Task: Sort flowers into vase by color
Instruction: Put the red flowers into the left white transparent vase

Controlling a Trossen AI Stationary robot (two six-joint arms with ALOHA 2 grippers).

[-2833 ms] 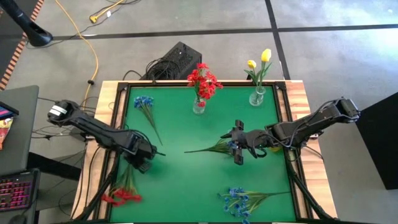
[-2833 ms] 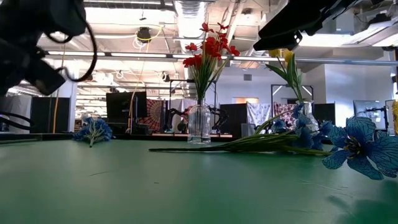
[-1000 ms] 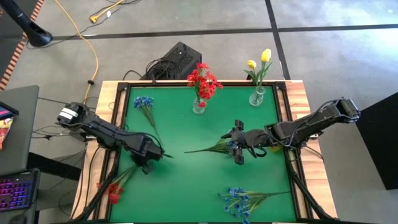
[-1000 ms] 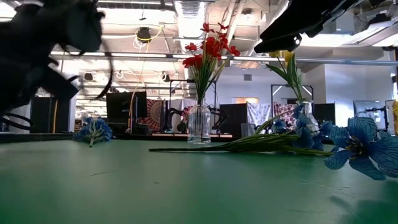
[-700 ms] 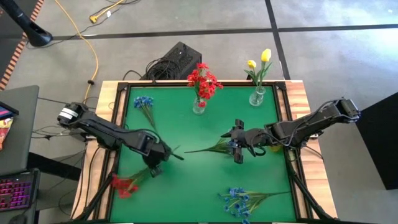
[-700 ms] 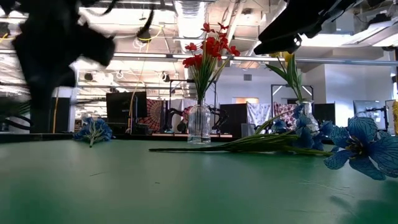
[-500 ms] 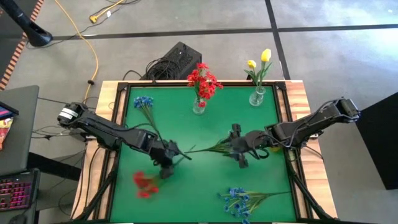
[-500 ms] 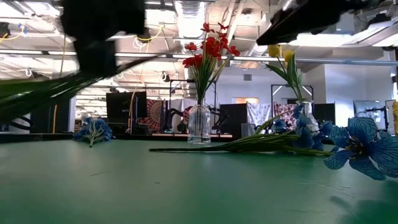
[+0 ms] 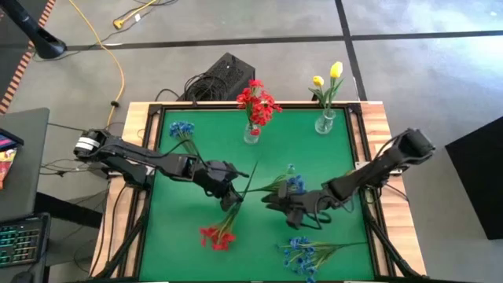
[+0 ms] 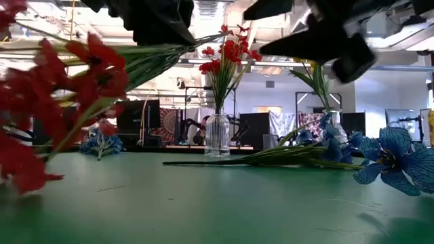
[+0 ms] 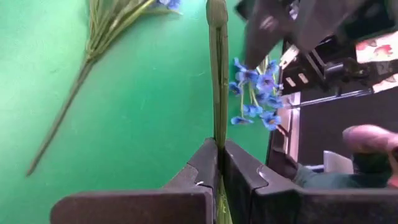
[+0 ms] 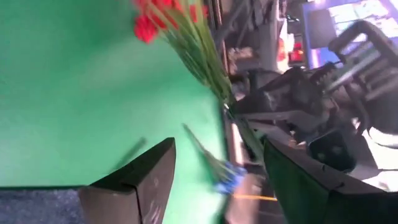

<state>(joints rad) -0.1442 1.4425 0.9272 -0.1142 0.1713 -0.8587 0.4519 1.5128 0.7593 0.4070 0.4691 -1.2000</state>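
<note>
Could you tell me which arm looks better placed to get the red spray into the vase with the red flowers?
The left. Its gripper is already shut on the red spray's stem, lifted above the mat, with the red vase nearby. The right gripper is open and empty beside the blue flowers.

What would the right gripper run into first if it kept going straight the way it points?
Probably the red spray that the left gripper holds by the stem. The right gripper, open, points across the mat at it; in its wrist view the spray lies ahead between its fingers. Depth is uncertain.
</note>
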